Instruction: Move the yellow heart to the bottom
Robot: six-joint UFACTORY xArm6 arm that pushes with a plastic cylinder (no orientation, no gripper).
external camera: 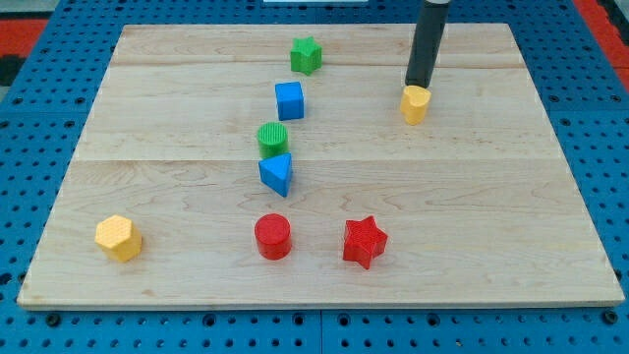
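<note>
Right now the rod's tip (420, 86) sits just behind the yellow heart (416, 103), touching or nearly touching its far edge, in the far right part of the wooden board (177, 197). There are no fingers to open or close; the arm ends in a plain dark rod that can only push.

The step in hand appears to be the start of a push toward the near edge. To do it well, the tip should stay centred on the heart's far side, because an off-centre contact would likely spin the small block or let it slip off to one side. The path straight toward the near edge looks free; the red star (365, 241) lies to the left of that line, so a straight, steady stroke should pass it, though any drift leftward could bring the two together.

The blocks look like smooth moulded plastic and should slide easily on the pale, planed wood, whose boards run left to right. A green star (307, 54) sits at the far side, with a blue cube (290, 100), a ribbed green cylinder (272, 138) and a blue triangle (277, 174) in a loose column down the middle. A red cylinder (272, 236) and a yellow hexagon (119, 237) rest near the front.
</note>
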